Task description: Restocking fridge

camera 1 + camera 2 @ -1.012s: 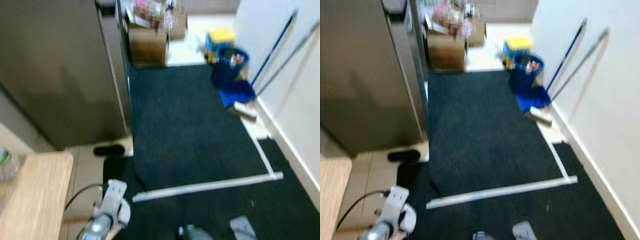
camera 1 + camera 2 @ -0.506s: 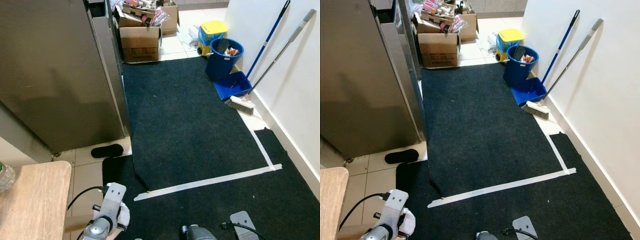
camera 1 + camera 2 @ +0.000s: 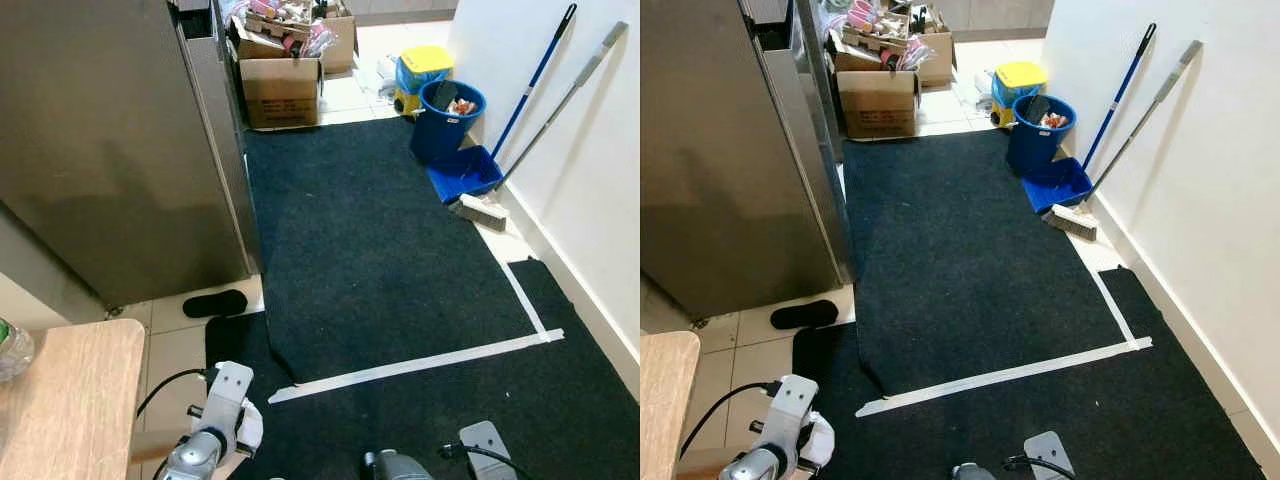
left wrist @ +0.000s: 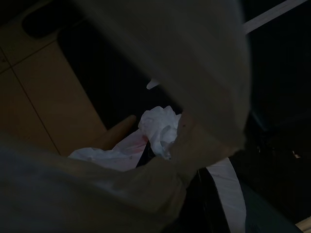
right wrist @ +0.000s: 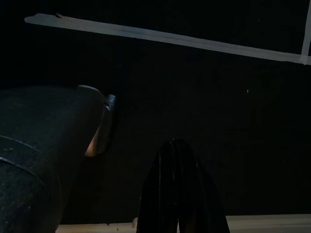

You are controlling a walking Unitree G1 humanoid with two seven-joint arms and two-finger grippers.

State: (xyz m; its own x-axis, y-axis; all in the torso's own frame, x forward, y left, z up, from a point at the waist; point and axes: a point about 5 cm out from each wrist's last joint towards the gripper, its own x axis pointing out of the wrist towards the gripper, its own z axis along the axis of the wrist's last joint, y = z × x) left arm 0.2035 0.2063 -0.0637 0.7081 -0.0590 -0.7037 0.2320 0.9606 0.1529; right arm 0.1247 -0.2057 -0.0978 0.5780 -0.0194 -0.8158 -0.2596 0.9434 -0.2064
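The tall steel fridge [image 3: 110, 150] stands at the left with its door closed. My left arm [image 3: 215, 425] hangs low at the bottom left, beside the wooden table. In the left wrist view a white plastic bag [image 4: 158, 127] is bunched at my left gripper [image 4: 148, 148] and drapes across the camera; the gripper looks shut on it. My right arm [image 3: 395, 466] hangs at the bottom middle. The right gripper [image 5: 177, 187] points down at the dark carpet, its black fingers pressed together with nothing between them.
A wooden table [image 3: 60, 400] with a clear bottle [image 3: 10, 345] sits bottom left. A black slipper [image 3: 215, 302] lies by the fridge. Cardboard boxes [image 3: 280, 90], a blue bin [image 3: 447, 120], a dustpan [image 3: 465, 172] and a broom [image 3: 482, 212] line the far end. White tape [image 3: 410, 365] crosses the carpet.
One second ago the picture was blurred; it is now sharp and steady, shifted only slightly. Both arms hang as before.
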